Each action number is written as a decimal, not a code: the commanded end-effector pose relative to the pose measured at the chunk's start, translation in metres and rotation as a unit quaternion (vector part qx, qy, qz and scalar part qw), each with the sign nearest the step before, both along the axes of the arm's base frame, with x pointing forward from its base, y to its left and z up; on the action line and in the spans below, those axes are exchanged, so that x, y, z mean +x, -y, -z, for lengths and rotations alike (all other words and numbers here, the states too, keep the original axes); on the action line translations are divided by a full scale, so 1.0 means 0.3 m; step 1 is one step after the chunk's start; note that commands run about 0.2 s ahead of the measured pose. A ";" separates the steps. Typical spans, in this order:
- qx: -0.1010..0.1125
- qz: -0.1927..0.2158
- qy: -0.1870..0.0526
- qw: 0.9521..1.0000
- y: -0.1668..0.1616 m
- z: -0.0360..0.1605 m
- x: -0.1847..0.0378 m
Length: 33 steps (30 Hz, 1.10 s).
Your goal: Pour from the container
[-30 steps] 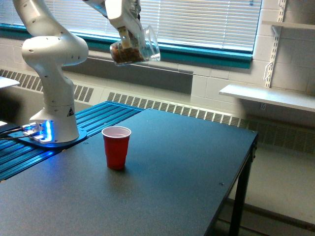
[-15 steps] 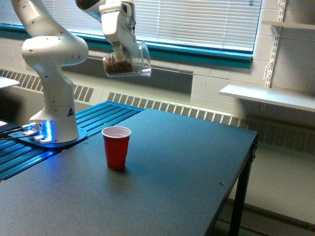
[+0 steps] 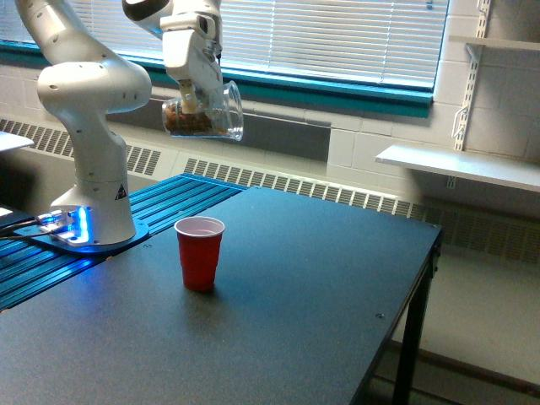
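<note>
The container (image 3: 205, 112) is a clear beaker with brown pieces lying along its lower side. It hangs tipped almost onto its side, mouth toward the exterior view's right, high above the table. My gripper (image 3: 193, 103) is shut on it from the side. A red cup (image 3: 199, 252) with a white inside stands upright on the dark table (image 3: 295, 304), well below the container and straight under it in the exterior view. Nothing is falling from the container's mouth.
The arm's white base (image 3: 93, 198) stands at the exterior view's left on a blue ribbed surface (image 3: 169, 202). Behind are a window with blinds, a radiator grille and a white wall shelf (image 3: 464, 164). The table's right edge drops off to the floor.
The gripper and container have moved toward the exterior view's left over the last second. The red cup has stayed in place.
</note>
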State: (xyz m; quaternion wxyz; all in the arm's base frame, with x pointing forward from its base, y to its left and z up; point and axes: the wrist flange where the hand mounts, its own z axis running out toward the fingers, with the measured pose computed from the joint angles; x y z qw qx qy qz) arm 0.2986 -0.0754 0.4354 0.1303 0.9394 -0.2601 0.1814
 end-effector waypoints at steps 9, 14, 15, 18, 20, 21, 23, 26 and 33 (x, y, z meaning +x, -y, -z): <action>0.002 0.005 -0.028 1.000 0.015 0.057 -0.073; 0.002 0.007 -0.039 0.999 0.017 0.077 -0.095; 0.001 0.007 -0.041 0.999 0.018 0.081 -0.100; 0.001 0.008 -0.047 0.999 0.017 0.093 -0.113; 0.003 0.008 -0.052 0.999 0.017 0.103 -0.122; 0.003 0.008 -0.054 0.999 0.017 0.107 -0.126; 0.004 0.009 -0.057 0.998 0.018 0.109 -0.132; 0.004 0.012 -0.060 0.998 0.019 0.107 -0.138; 0.001 0.012 -0.072 0.997 0.021 0.110 -0.150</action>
